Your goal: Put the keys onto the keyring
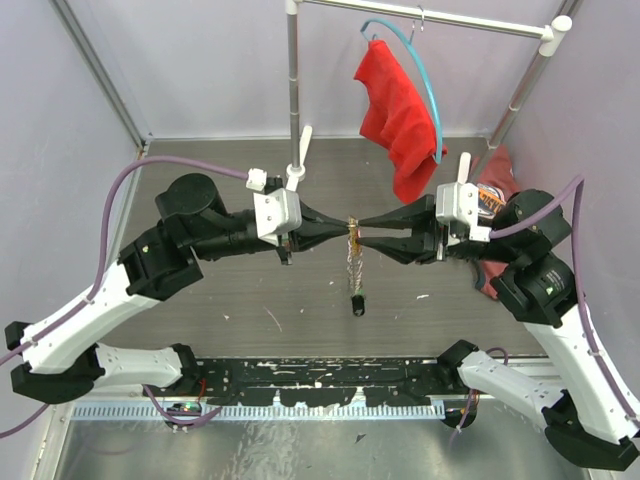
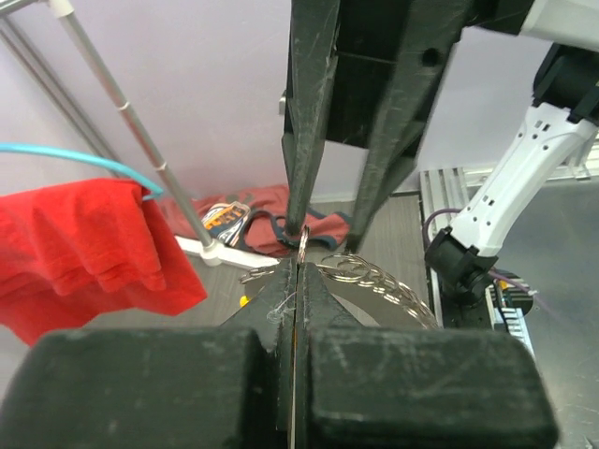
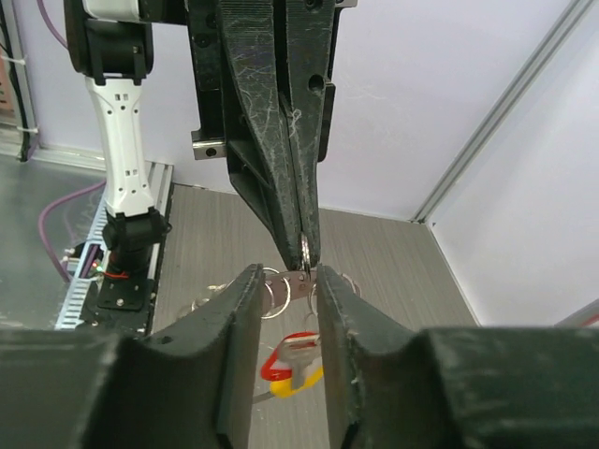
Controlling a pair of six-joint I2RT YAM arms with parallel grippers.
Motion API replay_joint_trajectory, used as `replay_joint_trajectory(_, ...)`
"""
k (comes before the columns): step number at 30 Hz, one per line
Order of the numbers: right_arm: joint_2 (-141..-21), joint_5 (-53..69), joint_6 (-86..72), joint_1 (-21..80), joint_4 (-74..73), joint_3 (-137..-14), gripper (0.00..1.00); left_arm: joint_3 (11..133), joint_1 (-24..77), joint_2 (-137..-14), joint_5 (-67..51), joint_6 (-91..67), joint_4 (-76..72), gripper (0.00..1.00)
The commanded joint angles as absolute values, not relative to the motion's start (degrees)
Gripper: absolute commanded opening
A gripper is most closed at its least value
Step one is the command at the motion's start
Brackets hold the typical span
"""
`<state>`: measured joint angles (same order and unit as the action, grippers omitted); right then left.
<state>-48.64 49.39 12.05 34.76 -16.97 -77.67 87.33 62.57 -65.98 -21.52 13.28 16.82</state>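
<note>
The keyring [image 1: 352,236] is pinched in the closed left claw [image 2: 296,281]; opposite its tips, the right claw [image 3: 290,278] is narrowly parted, hold unclear.

Two robot arms, each ending in one gripper: the left gripper [image 1: 346,227] and the right gripper [image 1: 361,231].

One keyring [image 2: 304,239], a thin metal loop.

One chain of small silver rings [image 2: 374,276]. The rings overlap too much for an exact count.

Three keys can be told apart by colour: one black key [image 1: 357,304], one red key [image 3: 298,341] and one yellow key [image 3: 281,382].

Two red cloths: one hanging cloth [image 1: 395,110] near the counter's far edge and one bunched cloth [image 2: 267,199] at its right edge.

One light-blue hanger hoop [image 1: 430,90].

One metal rack, made of one crossbar [image 1: 430,15] and two uprights, the straight upright [image 1: 292,90] and the slanted upright [image 1: 528,85].

Two purple cables, the left cable [image 1: 170,162] and the right cable [image 1: 560,205].
</note>
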Motion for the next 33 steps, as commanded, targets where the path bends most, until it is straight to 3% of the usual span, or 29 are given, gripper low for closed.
replay_joint_trajectory(1, -47.3, 46.5, 15.2, 34.7, -20.2, -81.2, 0.40, 91.5, 62.6, -66.1, -17.6, 15.2, 22.0, 0.00)
replay_joint_trajectory(10, -48.7, 40.7, 20.7, 34.7, -31.5, -85.7, 0.44, 98.6, 62.6, -69.0, -12.1, 17.8, 37.1, 0.00)
replay_joint_trajectory(20, -55.3, 39.3, 20.9, 34.7, -41.3, -90.4, 0.44, 113.8, 62.7, -81.3, -10.7, 18.6, 61.1, 0.00)
replay_joint_trajectory(33, -59.1, 46.6, 20.8, 34.8, -44.2, -87.7, 0.44, 120.1, 63.5, -85.4, -11.0, 19.9, 67.2, 0.00)
